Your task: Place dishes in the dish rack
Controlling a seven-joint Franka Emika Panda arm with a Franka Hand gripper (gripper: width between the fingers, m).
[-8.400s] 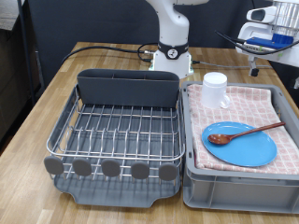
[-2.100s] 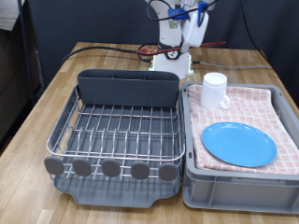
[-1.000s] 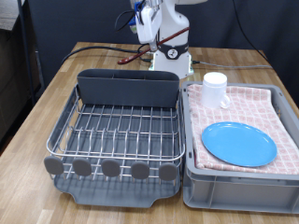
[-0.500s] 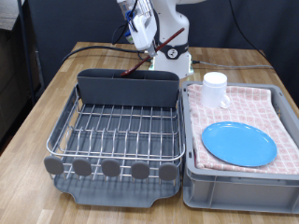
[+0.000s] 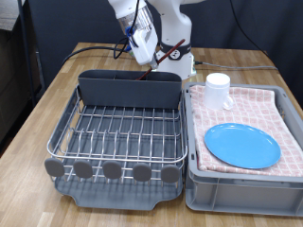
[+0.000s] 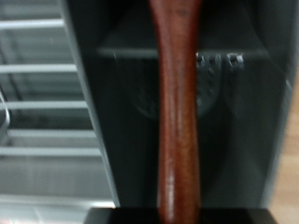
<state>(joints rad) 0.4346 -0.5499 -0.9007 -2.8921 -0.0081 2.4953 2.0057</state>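
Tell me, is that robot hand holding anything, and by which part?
Yes: the gripper holds the reddish-brown wooden spoon over the dark grey dish rack's tall back compartment. The part it grips is the handle.

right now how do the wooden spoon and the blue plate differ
The wooden spoon is long, thin and reddish-brown; the blue plate is round, flat and bright blue. The spoon is up in the gripper over the dish rack's tall back compartment, while the plate lies flat on the pink checked cloth in the grey bin. Neither rests on the rack's wire grid.
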